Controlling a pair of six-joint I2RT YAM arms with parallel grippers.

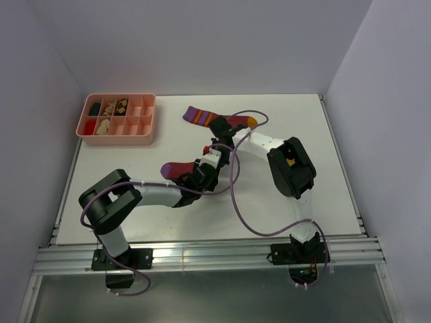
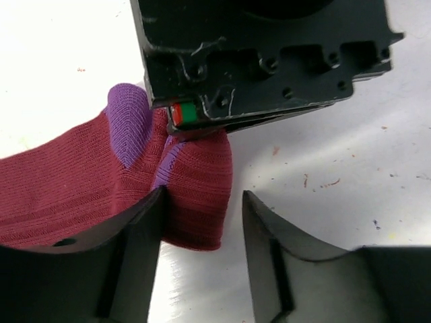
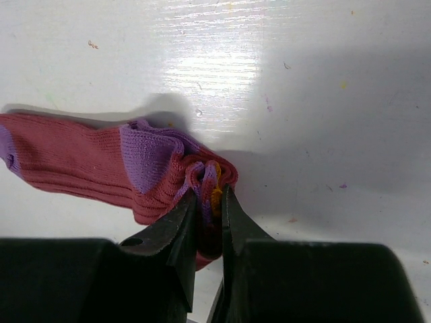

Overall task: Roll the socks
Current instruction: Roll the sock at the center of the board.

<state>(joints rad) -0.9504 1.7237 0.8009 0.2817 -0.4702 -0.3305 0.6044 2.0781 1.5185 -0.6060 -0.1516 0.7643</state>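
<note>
A maroon sock (image 1: 172,169) with a purple heel patch (image 2: 128,128) lies mid-table, its end folded over. My right gripper (image 3: 209,192) is shut on the bunched fold of this sock (image 3: 81,158), with purple and orange threads pinched between its jaws. My left gripper (image 2: 202,195) is open, facing the right gripper's black body (image 2: 269,60). The sock's folded edge (image 2: 199,202) lies against my left gripper's left finger (image 2: 131,242), while the right finger (image 2: 276,235) stands off it. A second maroon sock (image 1: 215,120) with a striped cuff and orange toe lies flat farther back.
A pink compartment tray (image 1: 118,139) with small items sits at the back left. A purple cable (image 1: 237,202) loops over the table between the arms. White walls close in the table on three sides.
</note>
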